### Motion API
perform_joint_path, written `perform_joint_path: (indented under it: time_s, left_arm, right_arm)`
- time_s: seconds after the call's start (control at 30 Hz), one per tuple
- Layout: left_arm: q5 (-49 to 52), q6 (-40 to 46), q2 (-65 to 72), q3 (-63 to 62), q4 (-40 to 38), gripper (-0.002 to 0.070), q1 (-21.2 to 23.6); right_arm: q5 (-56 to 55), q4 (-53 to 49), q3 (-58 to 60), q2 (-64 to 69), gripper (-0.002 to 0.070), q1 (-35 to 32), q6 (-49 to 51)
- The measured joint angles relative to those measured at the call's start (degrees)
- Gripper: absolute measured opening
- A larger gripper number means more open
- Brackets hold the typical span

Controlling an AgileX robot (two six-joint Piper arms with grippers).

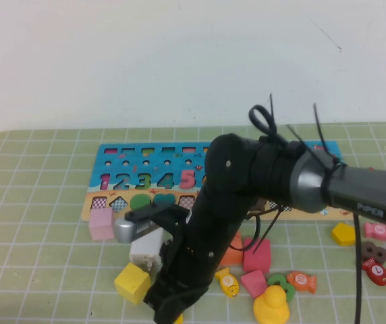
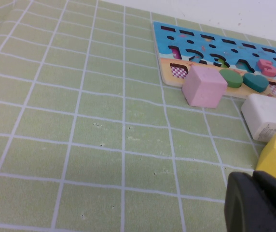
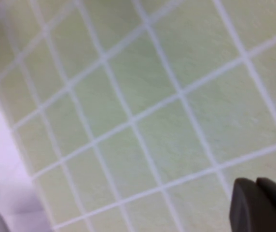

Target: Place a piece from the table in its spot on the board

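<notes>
The right arm, black with a grey metal collar, reaches across the high view and hides the right half of the long wooden puzzle board (image 1: 112,158) with its blue sea picture; only the coloured numerals one to five and a few cut-outs along the sandy strip show. A green round piece (image 1: 140,201) and a teal heart piece (image 1: 164,200) sit in that strip.

In front of the board lie a pale pink cube (image 1: 101,223), a white rounded block (image 1: 146,248) and a yellow cube (image 1: 133,282), all close to the arm. On its other side are an orange block (image 1: 232,251), two pink blocks (image 1: 257,256), a small yellow fish (image 1: 228,282), an orange fish (image 1: 301,280) and a yellow duck (image 1: 271,305). Farther right lie a yellow pentagon block (image 1: 343,233), a pink fish (image 1: 378,231) and a red fish (image 1: 376,271).

The right gripper (image 3: 257,203) hangs low at the near edge of the table (image 1: 31,270), its jaws together above the pale green gridded cloth. A sliver of yellow (image 1: 178,319) shows at its tip, too little to say whether it is the flat yellow wooden numeral six, which is not plainly seen elsewhere.

The left gripper (image 2: 258,203) sits well above the cloth near the yellow cube; its jaws are together.

The blocks look smooth and painted, with softened edges.
</notes>
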Motion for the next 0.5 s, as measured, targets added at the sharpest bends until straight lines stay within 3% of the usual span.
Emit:
perform_joint_path:
  time_s: [0.5]
  left_arm:
    - [0.0, 0.0, 0.0, 0.0, 0.0, -0.0001, 0.0]
  right_arm:
    - [-0.4, -6.6, 0.0, 0.9, -0.0001, 0.0, 5.5]
